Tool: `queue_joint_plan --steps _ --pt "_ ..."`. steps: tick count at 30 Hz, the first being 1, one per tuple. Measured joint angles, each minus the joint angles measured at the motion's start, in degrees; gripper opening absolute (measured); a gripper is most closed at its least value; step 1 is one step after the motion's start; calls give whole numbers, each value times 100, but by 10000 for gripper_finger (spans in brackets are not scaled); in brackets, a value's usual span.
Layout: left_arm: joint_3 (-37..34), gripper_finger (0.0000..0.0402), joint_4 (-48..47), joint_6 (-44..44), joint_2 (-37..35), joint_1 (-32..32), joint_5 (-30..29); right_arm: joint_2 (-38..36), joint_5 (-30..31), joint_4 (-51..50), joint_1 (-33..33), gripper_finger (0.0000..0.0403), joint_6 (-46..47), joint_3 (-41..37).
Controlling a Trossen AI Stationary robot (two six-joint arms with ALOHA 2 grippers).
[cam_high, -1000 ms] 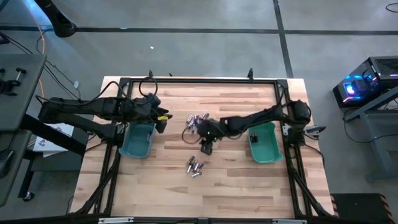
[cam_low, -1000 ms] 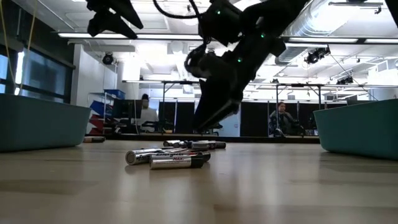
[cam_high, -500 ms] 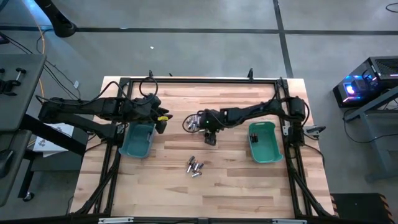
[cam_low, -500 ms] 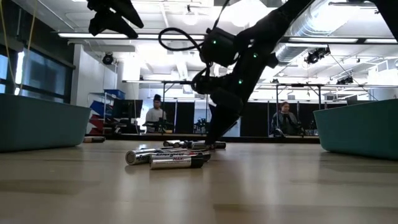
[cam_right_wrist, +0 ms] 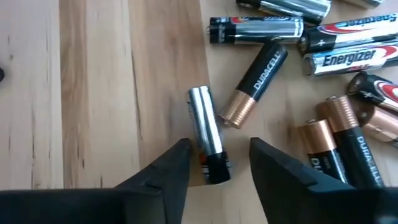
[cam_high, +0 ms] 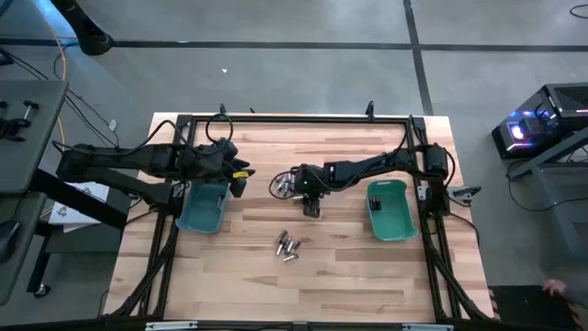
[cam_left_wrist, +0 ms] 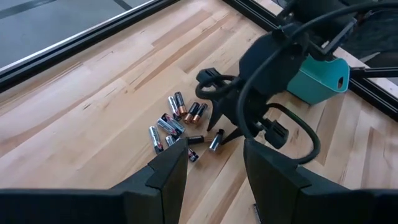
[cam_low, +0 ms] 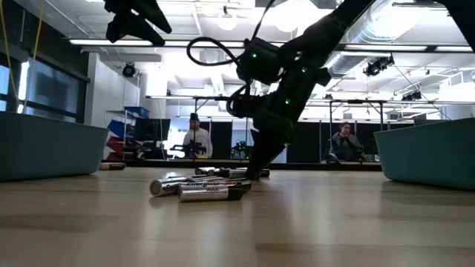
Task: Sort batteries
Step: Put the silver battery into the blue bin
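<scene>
Two teal bins stood on the wooden table (cam_high: 349, 267) in the high view. The left bin (cam_high: 202, 207) sat under the left gripper (cam_high: 238, 180), and the right bin (cam_high: 388, 210) lay on the far side of the right gripper (cam_high: 311, 204). Relative to the right gripper, a cluster of batteries (cam_high: 287, 181) lay just beside it toward the table's far edge, and a smaller group of cells (cam_high: 288, 245) lay near it toward the table's front edge. A few batteries showed inside the right bin.

Low view: the right gripper (cam_low: 256, 170) came down to the tabletop among the farther cluster, with the nearer group of cells (cam_low: 200, 187) lying flat in front of it. The left bin (cam_low: 48, 152) and right bin (cam_low: 430, 152) framed the sides. People sat in the room behind.

Left wrist view: the left gripper (cam_left_wrist: 214, 163) hung above the table with its fingers parted and nothing between them. Beyond it, the right arm reached down beside the scattered batteries (cam_left_wrist: 177, 121), the right bin (cam_left_wrist: 320, 81) behind it.

Right wrist view: the right gripper (cam_right_wrist: 219, 160) had its fingers spread to either side of a silver battery with a black end (cam_right_wrist: 208, 134); whether they touched it I could not tell. Just beside that cell lay a black and copper battery (cam_right_wrist: 256, 81), and more batteries lay past it.
</scene>
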Motion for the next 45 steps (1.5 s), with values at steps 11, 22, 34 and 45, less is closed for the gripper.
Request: queue_joint_plan --steps 11,22,34,45 --pt "0 149 11 104 6 -2 9 -112 -111 -242 377 25 139 -10" --pt "-50 153 876 1737 878 75 1508 -1201 -492 -1072 341 25 592 1059" --pt "-55 198 1508 1887 2049 110 1836 -1122 -307 -1382 352 25 516 1823" --pt "-52 133 1974 2014 2059 79 1677 -1115 -267 -1446 352 25 532 1816"
